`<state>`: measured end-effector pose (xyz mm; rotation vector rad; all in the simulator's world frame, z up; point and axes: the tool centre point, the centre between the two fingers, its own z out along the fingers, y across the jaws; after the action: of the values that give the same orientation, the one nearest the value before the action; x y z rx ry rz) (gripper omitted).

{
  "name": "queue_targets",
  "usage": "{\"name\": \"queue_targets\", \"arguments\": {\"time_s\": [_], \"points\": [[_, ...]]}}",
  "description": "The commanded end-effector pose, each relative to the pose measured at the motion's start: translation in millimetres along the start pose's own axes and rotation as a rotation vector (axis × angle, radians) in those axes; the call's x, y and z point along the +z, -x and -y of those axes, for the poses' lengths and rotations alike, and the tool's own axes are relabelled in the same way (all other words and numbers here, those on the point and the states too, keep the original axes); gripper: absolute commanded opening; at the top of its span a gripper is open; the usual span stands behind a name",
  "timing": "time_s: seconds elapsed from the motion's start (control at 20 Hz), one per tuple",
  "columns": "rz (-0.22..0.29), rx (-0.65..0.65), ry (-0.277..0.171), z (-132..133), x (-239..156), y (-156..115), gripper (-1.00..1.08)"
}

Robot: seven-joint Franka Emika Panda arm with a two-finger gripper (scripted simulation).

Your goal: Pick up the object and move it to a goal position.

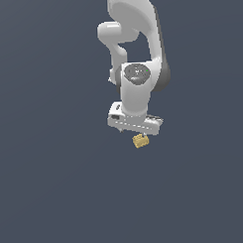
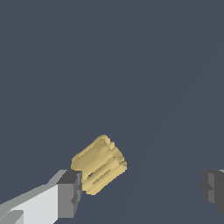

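The tool [image 2: 142, 188] stands wide open and holds nothing. The object [image 1: 140, 140], a ridged tan piece, lies just below centre of the exterior view, right under the tool. In the wrist view it sits between the fingers but beside one pad [image 2: 70, 192], apparently touching it, well apart from the other. Judged so, the tool is placed to straddle it before closing.

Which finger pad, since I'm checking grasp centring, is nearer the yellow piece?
The pad on the white finger: the yellow piece sits right beside it; the other pad stands well apart.
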<state>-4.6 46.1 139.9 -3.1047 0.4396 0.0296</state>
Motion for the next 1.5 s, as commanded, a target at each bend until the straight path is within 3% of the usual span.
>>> {"name": "queue_targets", "arguments": {"time_s": [0.0,1.45], "points": [[-0.001,0.063,-0.001,3.3,3.8,2.2,1.00],[-0.015,0.767,-0.005,34.6,43.7,28.2,1.00]]}}
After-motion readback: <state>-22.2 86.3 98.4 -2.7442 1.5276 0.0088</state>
